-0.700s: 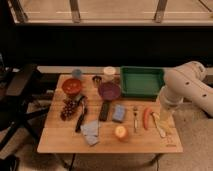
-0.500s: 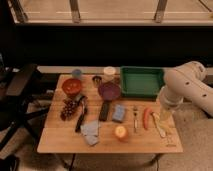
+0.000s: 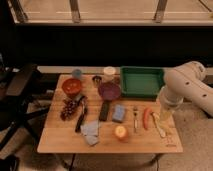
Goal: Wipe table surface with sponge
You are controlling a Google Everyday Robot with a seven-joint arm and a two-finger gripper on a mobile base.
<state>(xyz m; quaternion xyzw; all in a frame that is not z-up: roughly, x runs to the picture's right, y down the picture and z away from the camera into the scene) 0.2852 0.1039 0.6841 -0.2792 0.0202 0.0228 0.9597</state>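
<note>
A blue sponge point(image 3: 119, 113) lies flat near the middle of the wooden table point(image 3: 60, 142), to the right of a black bar-shaped item point(image 3: 104, 110). My white arm comes in from the right. Its gripper point(image 3: 165, 121) hangs over the table's right end, beside a red pepper-like item point(image 3: 146, 117) and a pale utensil point(image 3: 159, 126). The gripper is well to the right of the sponge and apart from it, with a fork point(image 3: 134, 118) lying between them.
A green tray point(image 3: 141, 81), a purple bowl point(image 3: 109, 91), a red bowl point(image 3: 72, 86) and cups point(image 3: 109, 72) stand at the back. Grapes point(image 3: 69, 107), a black utensil point(image 3: 81, 116), a grey-blue cloth point(image 3: 91, 132) and an orange fruit point(image 3: 120, 132) lie nearer the front. An office chair point(image 3: 20, 85) stands at the left.
</note>
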